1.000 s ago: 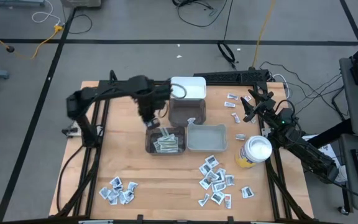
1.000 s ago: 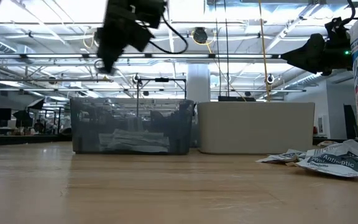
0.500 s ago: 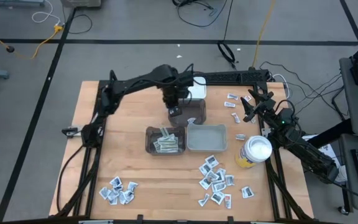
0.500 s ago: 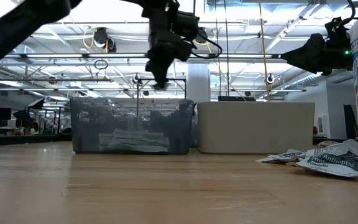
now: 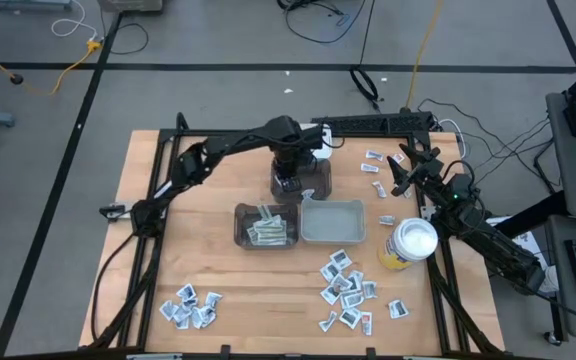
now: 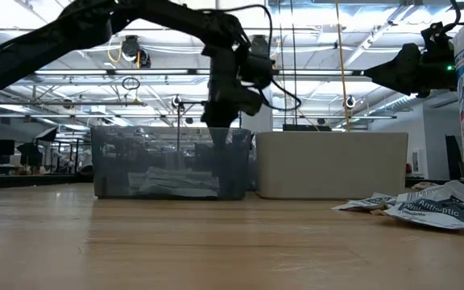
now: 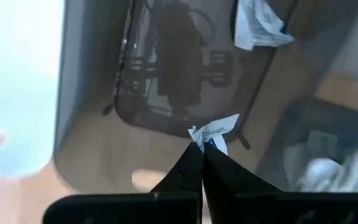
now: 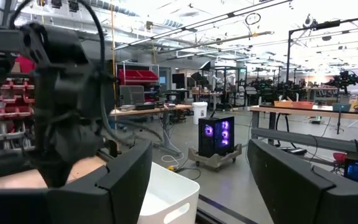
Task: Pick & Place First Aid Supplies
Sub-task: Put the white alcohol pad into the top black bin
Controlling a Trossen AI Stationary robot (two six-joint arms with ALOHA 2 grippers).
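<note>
**Packet pinched above the dark bin**

Jaws of the left gripper (image 7: 202, 149) are pressed together on a small white packet (image 7: 214, 129), whose printed end sticks out just past the fingertips. Seen from above, the left gripper (image 5: 290, 172) hangs directly over the dark translucent bin (image 5: 313, 180) at the back of the worktop (image 5: 188, 250), so the packet's way down is straight below the jaws. The wrist view shows another packet (image 7: 257, 25) already lying on that bin's floor. The left arm reaches far across from its base, stretched nearly straight, wrist pointing down. My judgement: the coming move is simply a release.

The right gripper (image 5: 405, 170) waits near the worktop's right edge, jaws spread wide, empty. Loose packets (image 5: 346, 285) lie scattered at the front right, well apart from either gripper.
</note>
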